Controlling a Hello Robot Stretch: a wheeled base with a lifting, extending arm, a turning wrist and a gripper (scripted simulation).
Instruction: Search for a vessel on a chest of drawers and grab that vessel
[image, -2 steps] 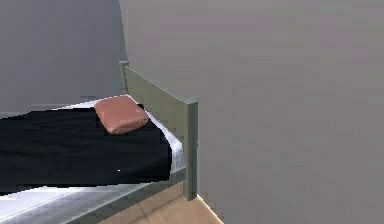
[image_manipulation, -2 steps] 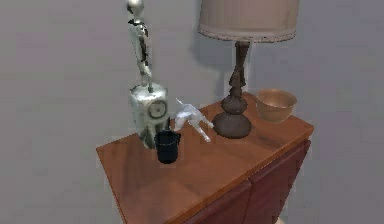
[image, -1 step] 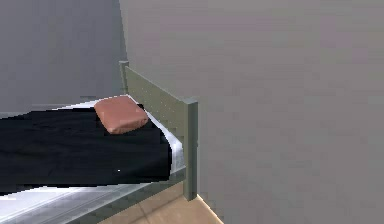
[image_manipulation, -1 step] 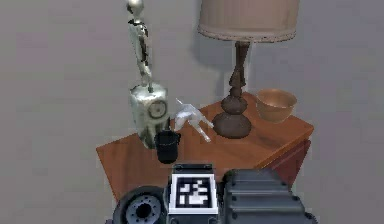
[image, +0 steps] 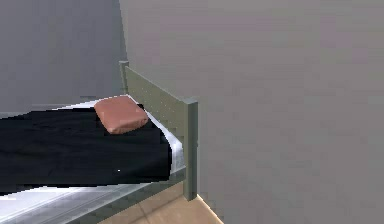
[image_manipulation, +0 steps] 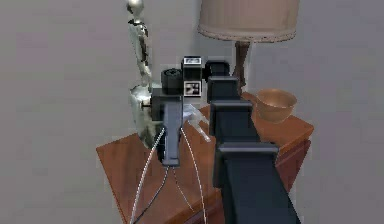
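- In the forward view, a bed (image: 190, 150) with a black cover lies at the left, with 1 reddish pillow (image: 122, 114) at its far end.
- In the arm side view, a silver statue (image_manipulation: 139, 50) stands far left on the wooden chest of drawers (image_manipulation: 120, 160).
- The gripper (image_manipulation: 170, 208) is just right of the statue; its 2 fingers' grip, and whether it holds anything, cannot be told.
- Right of the arm (image_manipulation: 240, 150), the brown bowl-like vessel (image_manipulation: 276, 104) rests on the chest near a lamp (image_manipulation: 248, 22).
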